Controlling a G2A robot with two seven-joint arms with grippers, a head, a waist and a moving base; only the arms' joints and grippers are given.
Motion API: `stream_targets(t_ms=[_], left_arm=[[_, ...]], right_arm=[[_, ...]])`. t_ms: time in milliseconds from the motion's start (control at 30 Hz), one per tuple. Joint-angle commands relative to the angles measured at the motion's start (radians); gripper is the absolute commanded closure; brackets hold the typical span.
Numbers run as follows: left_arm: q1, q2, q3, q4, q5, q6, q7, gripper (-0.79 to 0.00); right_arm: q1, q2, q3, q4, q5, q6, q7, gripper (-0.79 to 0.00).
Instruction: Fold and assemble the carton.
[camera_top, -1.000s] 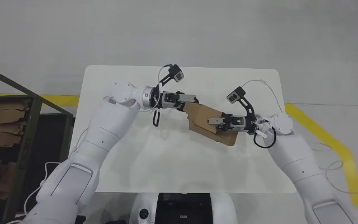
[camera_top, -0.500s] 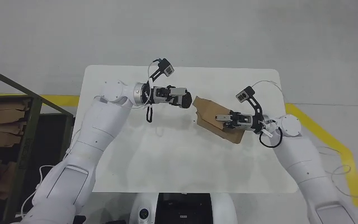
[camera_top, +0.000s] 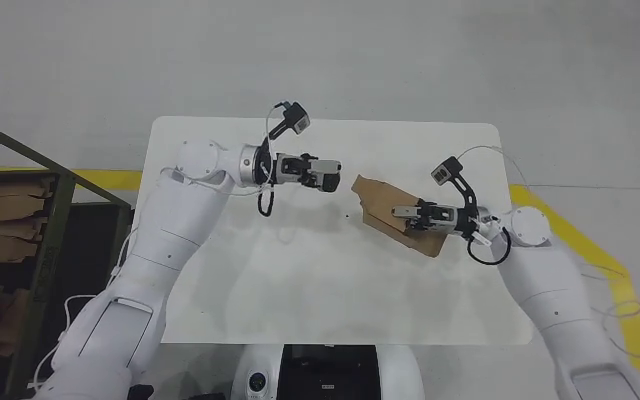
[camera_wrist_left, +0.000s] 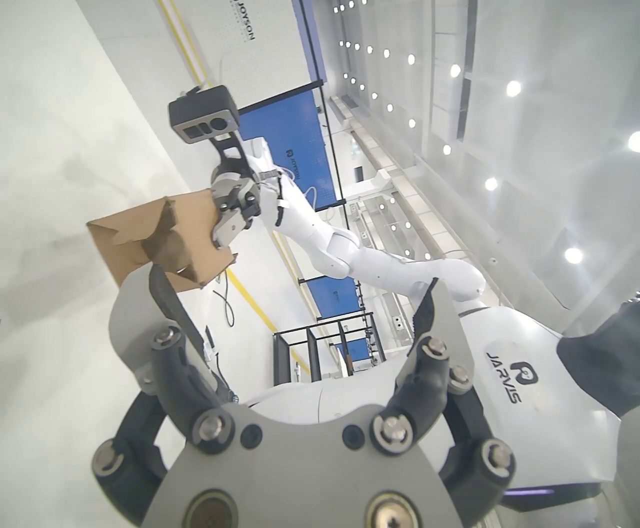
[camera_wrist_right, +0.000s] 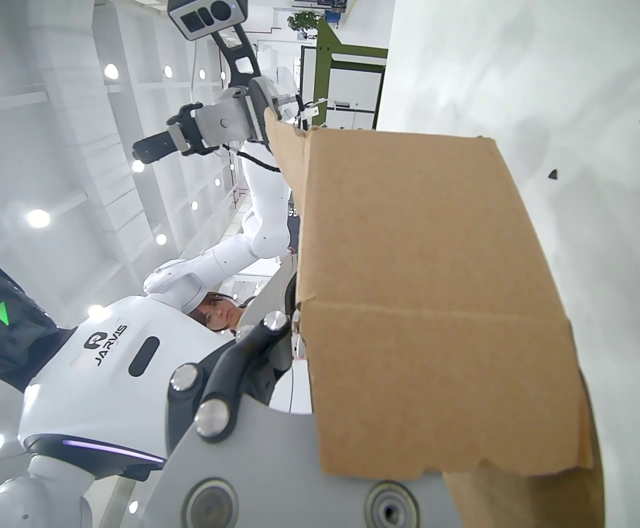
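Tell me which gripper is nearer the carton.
Right. The right gripper is clamped on the carton at one end; the left gripper hangs open off the opposite end, not touching it.

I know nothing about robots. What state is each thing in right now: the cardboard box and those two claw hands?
carton, partly folded, the flaps at its open end not closed, held near one end.
right gripper, fingers shut on the carton.
left gripper, fingers open, empty, apart from the carton.
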Motion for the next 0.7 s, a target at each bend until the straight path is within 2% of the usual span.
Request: stream_targets(t_ms=[0, 300, 667], left_arm=[[-0.010, 0.001, 0.016, 0.001, 0.045, 0.025, -0.012, -0.785], [-0.082, -0.009, 0.114, 0.000, 0.179, 0.107, -0.033, -0.785], [-0.113, -0.015, 0.160, 0.031, 0.244, 0.157, 0.018, -0.785]], right_arm=[[0.001, 0.005, 0.014, -0.003, -0.010, 0.011, 0.003, 0.000], [-0.004, 0.015, 0.034, -0.064, -0.050, 0.049, -0.008, 0.000], [-0.019, 0.016, 0.022, -0.134, -0.050, 0.067, 0.008, 0.000]])
